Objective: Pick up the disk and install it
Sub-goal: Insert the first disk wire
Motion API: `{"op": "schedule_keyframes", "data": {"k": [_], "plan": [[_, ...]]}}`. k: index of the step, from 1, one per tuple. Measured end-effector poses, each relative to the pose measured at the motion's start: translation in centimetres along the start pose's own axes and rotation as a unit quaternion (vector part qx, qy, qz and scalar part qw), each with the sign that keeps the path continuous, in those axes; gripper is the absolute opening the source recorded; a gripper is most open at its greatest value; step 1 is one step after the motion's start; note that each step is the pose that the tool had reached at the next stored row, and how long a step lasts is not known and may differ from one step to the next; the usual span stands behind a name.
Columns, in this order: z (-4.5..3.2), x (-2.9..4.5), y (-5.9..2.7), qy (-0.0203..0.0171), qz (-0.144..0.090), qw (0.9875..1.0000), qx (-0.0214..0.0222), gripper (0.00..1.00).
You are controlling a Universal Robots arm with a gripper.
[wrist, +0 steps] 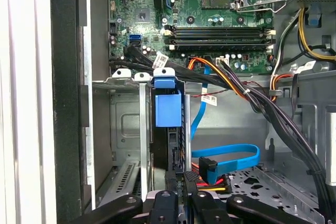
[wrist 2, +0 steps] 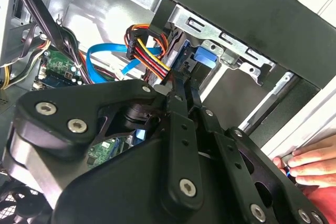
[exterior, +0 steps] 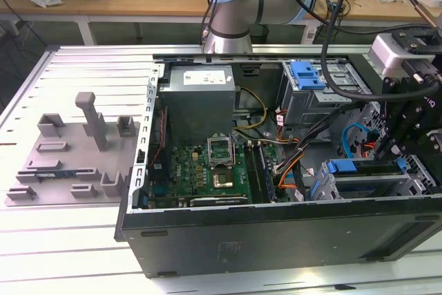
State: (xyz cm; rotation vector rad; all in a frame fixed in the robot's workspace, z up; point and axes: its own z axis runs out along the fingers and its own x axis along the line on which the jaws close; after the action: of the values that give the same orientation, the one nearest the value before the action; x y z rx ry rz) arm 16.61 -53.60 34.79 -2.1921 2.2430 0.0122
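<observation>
Indoors, computer case (exterior: 276, 240) on slatted table (exterior: 69, 240)

The disk (wrist: 169, 129), framed by its blue carrier, was seen standing on edge, slotted into the drive cage (wrist: 123, 124) of the computer case.

Silver-grey arm (exterior: 238, 5) with pale blue joint caps, black screwed gripper (wrist 2: 184, 95) linkages.

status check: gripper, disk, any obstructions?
Gripper shut on the disk, standing on edge in the drive cage. Cables close beside; a person's hand at case edge.
</observation>
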Motion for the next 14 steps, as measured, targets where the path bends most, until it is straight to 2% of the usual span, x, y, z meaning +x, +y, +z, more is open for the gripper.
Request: {"op": "schedule_keyframes", "data": {"k": [14], "plan": [[0.27, 0.03, 0.00, 0.0000, 0.000, 1.0000, 0.0000, 0.17]]}}
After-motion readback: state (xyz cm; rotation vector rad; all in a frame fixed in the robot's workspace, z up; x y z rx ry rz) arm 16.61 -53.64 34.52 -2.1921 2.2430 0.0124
